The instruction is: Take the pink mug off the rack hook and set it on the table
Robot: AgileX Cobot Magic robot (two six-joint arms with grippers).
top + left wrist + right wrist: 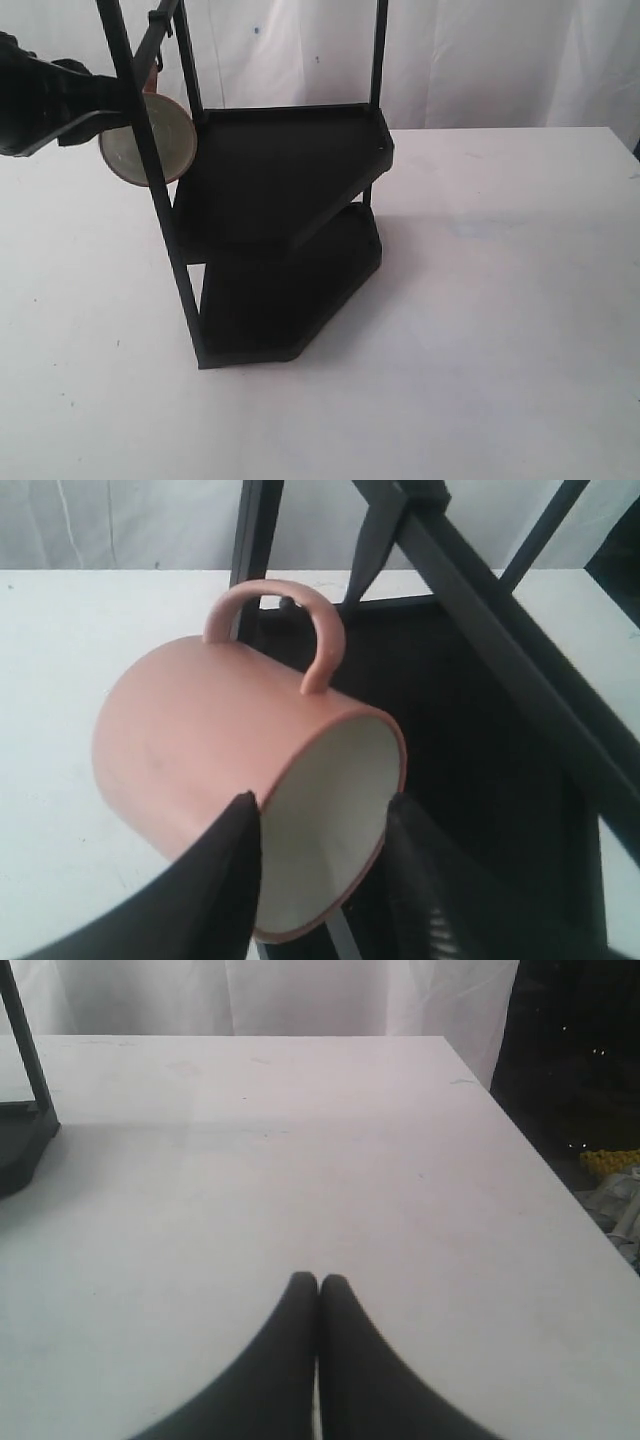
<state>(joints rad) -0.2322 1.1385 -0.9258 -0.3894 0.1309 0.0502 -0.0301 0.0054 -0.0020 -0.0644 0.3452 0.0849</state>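
The pink mug [200, 740] lies on its side in the air, cream inside toward the camera, handle [272, 605] up. My left gripper [320, 810] is part open at the pink mug, one finger [225, 880] by the outer wall and the other [420, 880] by the far side of the rim. The rack hook [372, 542] slants down to the handle; its dark tip shows inside the loop. From outside, the mug [150, 148] hangs beside the rack's front post under the hook [158, 38], with the left gripper [105, 112] at its left. My right gripper [319, 1280] is shut and empty above the table [300, 1140].
The tall black two-shelf rack [285, 170] stands mid-table with upright posts [150, 170] close around the mug. White table [500, 300] stretches to the right and front. The table's right edge [540, 1160] drops to a dark floor. A white curtain hangs behind.
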